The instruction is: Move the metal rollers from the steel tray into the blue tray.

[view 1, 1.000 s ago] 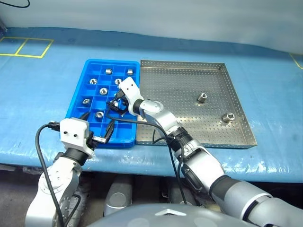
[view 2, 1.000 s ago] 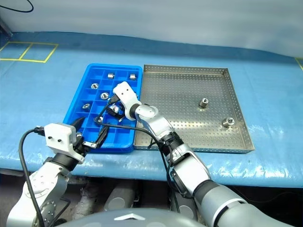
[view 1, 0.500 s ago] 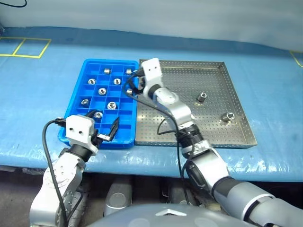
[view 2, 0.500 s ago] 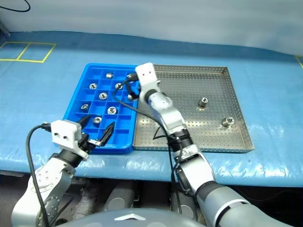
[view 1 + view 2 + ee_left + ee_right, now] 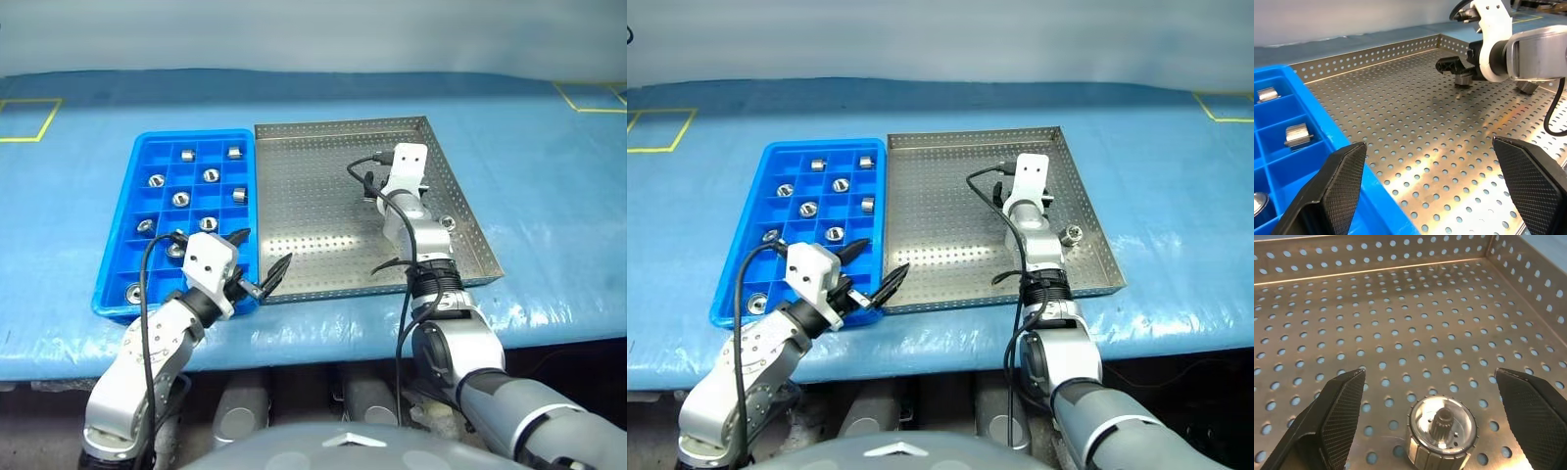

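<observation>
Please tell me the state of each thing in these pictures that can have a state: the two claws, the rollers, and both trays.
Left claw: open, empty, over the near edge where the trays meet.
Right claw: open, one roller between its fingers, not gripped.
Other roller in the steel tray: loose, near the right rim.
Steel tray: two rollers left.
Blue tray: several compartments filled, others empty.

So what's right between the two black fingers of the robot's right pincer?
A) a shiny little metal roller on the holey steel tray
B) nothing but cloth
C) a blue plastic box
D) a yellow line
A: in the right wrist view a shiny ribbed metal roller stands on the perforated silver steel tray between the open right pincer's fingers.
</observation>
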Motion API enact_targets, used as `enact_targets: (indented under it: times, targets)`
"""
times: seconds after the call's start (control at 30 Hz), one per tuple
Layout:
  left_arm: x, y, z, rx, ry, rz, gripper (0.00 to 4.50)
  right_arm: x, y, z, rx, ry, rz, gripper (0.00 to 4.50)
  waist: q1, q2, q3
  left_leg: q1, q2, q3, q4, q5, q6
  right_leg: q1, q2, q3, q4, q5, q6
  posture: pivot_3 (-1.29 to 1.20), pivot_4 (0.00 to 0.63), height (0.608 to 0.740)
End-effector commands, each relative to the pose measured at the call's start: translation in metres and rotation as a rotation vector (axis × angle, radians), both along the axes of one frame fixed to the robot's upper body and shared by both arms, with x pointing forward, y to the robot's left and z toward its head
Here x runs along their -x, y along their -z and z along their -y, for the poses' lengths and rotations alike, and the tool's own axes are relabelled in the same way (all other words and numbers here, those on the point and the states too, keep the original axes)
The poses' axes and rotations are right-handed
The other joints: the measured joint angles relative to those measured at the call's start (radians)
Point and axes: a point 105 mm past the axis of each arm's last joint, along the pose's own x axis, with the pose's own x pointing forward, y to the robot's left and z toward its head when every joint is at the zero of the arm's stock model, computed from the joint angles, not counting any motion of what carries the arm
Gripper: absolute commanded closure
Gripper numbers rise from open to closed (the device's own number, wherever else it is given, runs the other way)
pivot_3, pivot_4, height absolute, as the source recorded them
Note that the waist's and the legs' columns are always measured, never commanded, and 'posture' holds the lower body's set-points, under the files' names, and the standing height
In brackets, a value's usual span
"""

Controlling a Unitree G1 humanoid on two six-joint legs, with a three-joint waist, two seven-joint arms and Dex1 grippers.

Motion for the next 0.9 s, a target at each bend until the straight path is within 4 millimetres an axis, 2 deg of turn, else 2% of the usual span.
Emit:
enact_targets:
  times: [0.03, 0.13, 0.17, 0.27, 0.37, 0.47, 0.5, 0.53, 0.6, 0.73, 0.8, 0.9]
  targets:
    - [0.001, -0.005, 0.002, 0.005, 0.015, 0.027, 0.00, -0.002, -0.001, 0.003, -0.028, 0.038, 0.025, 0.03, 0.001, 0.000, 0.000, 0.000, 0.000, 0.000, 0.000, 0.000, 0.000, 0.000, 0.000, 0.000, 0.000, 0.000, 0.001, 0.09, 0.150, 0.740]
    - [0.002, -0.005, 0.001, 0.000, 0.011, 0.027, 0.00, 0.002, 0.011, 0.005, -0.079, 0.060, -0.008, 0.03, 0.004, 0.000, 0.000, 0.000, 0.000, 0.000, 0.000, 0.000, 0.000, 0.000, 0.000, 0.001, 0.000, 0.000, 0.001, 0.09, 0.150, 0.740]
    - [0.001, -0.005, 0.001, -0.002, 0.008, 0.028, 0.00, 0.004, 0.014, 0.006, -0.083, 0.066, -0.016, 0.20, 0.005, 0.000, 0.000, 0.000, 0.000, 0.000, 0.000, 0.000, 0.000, 0.000, -0.001, 0.001, 0.000, 0.000, 0.001, 0.09, 0.150, 0.740]
    - [0.002, -0.006, -0.001, -0.004, 0.003, 0.029, 0.00, 0.007, 0.019, 0.004, -0.116, 0.076, -0.023, 0.94, 0.006, 0.000, 0.000, 0.000, 0.000, 0.001, 0.000, 0.000, 0.000, 0.000, -0.001, 0.001, -0.001, 0.000, 0.001, 0.10, 0.150, 0.740]
    - [0.001, -0.007, -0.003, -0.005, -0.015, 0.037, 0.00, 0.009, 0.014, -0.005, -0.138, 0.048, -0.003, 1.95, 0.006, 0.000, 0.000, 0.000, 0.000, 0.001, 0.000, 0.000, 0.000, 0.001, -0.001, 0.001, -0.001, 0.000, 0.002, 0.11, 0.150, 0.740]
    - [-0.001, -0.011, -0.014, -0.004, -0.089, 0.058, 0.00, 0.008, -0.011, -0.041, -0.148, -0.099, 0.067, 2.81, 0.002, 0.000, 0.000, 0.001, 0.000, 0.001, 0.000, 0.000, 0.000, 0.001, 0.000, 0.001, 0.000, -0.001, 0.003, 0.11, 0.150, 0.740]
    - [-0.001, -0.011, -0.016, -0.002, -0.104, 0.059, 0.00, 0.009, -0.017, -0.050, -0.148, -0.137, 0.081, 2.80, 0.000, 0.001, 0.000, 0.001, 0.001, 0.001, 0.000, 0.000, 0.000, 0.000, 0.000, 0.001, 0.000, -0.001, 0.003, 0.11, 0.150, 0.740]
    - [0.000, -0.012, -0.021, -0.012, -0.121, 0.064, 0.00, 0.011, -0.029, -0.071, -0.150, -0.231, 0.111, 2.80, 0.000, 0.001, 0.000, 0.001, 0.001, 0.001, 0.000, 0.000, 0.000, 0.000, 0.000, 0.001, 0.001, -0.001, 0.003, 0.15, 0.150, 0.740]
    - [0.003, -0.013, -0.027, -0.019, -0.150, 0.071, 0.00, 0.017, -0.044, -0.100, -0.140, -0.362, 0.150, 2.80, 0.003, 0.001, 0.001, 0.001, 0.002, 0.001, 0.000, 0.000, 0.000, -0.001, 0.001, 0.001, 0.001, -0.001, 0.003, 0.19, 0.150, 0.740]
    - [0.015, -0.014, -0.049, -0.015, -0.270, 0.077, 0.00, 0.051, -0.078, -0.182, -0.124, -0.716, 0.232, 2.80, 0.017, 0.001, 0.000, 0.000, 0.002, -0.002, -0.002, 0.000, 0.000, -0.001, 0.000, -0.001, 0.001, -0.001, 0.003, 0.25, 0.150, 0.740]
    - [0.022, -0.015, -0.056, -0.015, -0.315, 0.078, 0.00, 0.068, -0.085, -0.208, -0.129, -0.832, 0.242, 2.80, 0.036, 0.001, 0.000, 0.000, 0.001, -0.002, -0.003, 0.000, 0.000, -0.001, -0.001, -0.002, 0.000, -0.002, 0.002, 0.27, 0.150, 0.740]
    - [0.031, -0.016, -0.064, -0.016, -0.367, 0.078, 0.00, 0.087, -0.085, -0.231, -0.132, -0.948, 0.232, 2.80, 0.070, 0.001, 0.000, -0.001, 0.000, -0.003, -0.003, 0.000, 0.000, 0.000, -0.002, -0.003, -0.002, -0.004, 0.000, 0.31, 0.150, 0.740]
